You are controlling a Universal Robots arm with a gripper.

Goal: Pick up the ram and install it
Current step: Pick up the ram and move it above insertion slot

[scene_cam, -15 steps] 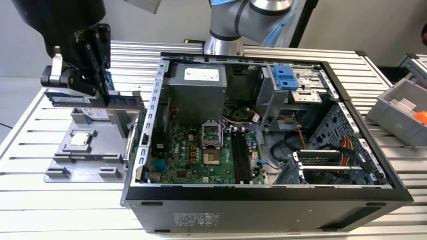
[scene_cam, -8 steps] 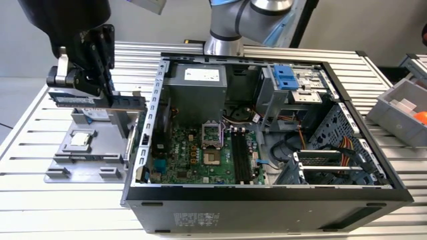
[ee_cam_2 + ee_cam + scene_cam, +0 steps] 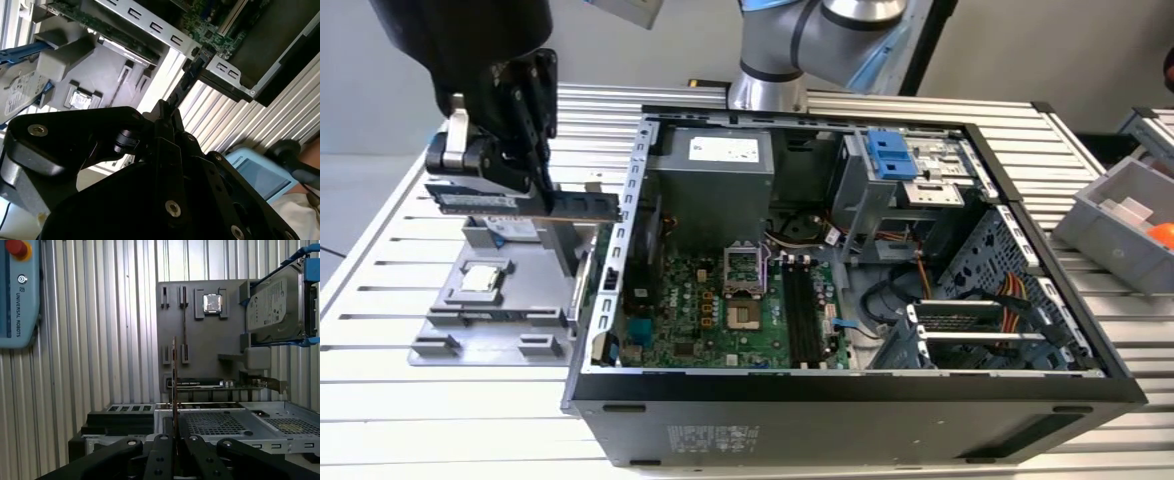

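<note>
Clamping the ram [image 3: 576, 207] with jaws closed on it, gripper [image 3: 518, 192] above the grey tray [image 3: 467, 340], just beside the open computer case [image 3: 854, 388]. Sitting in that tray: a processor chip [image 3: 483, 278] and a blue-framed hard drive [image 3: 275, 305]

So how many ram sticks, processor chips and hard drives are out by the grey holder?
Ram sticks: 1, the ram, gripped in the tool above the grey holder
Processor chips: 1, the processor chip on the holder
Hard drives: 1, the hard drive in its blue frame
Total: 3
</note>
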